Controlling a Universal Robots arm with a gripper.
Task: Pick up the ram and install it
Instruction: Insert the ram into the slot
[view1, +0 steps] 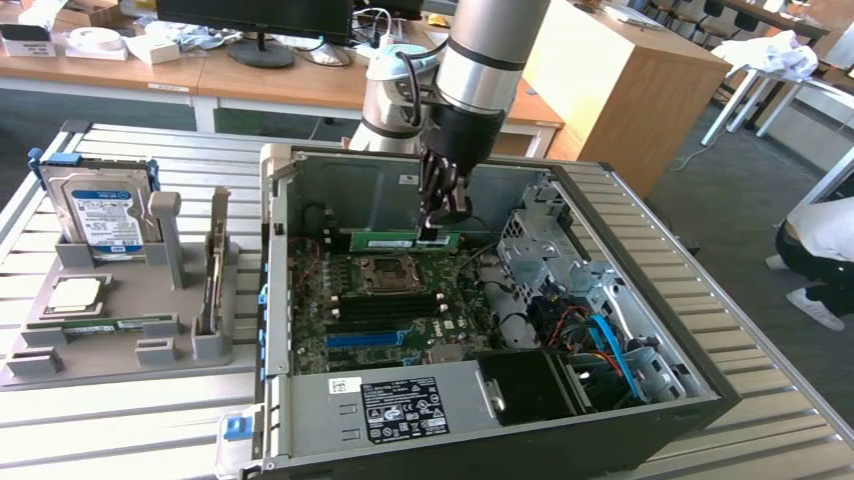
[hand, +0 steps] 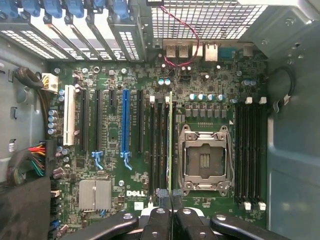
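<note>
The ram (view1: 400, 241) hung over the motherboard (view1: 387, 300)
The end effector (view1: 445, 222) was clamped on it (edge-on, near the slots (hand: 159, 145)); a level, slot-aligned, even press would likely suit.

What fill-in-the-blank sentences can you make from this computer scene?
The gripper is shut on the ram, whose board is ___ in colour.
The blue-labelled hard drive stands on the exterior view's ___ of the computer case.
The processor socket beside the ram is ___.
Missing words: green; left; empty.
</note>
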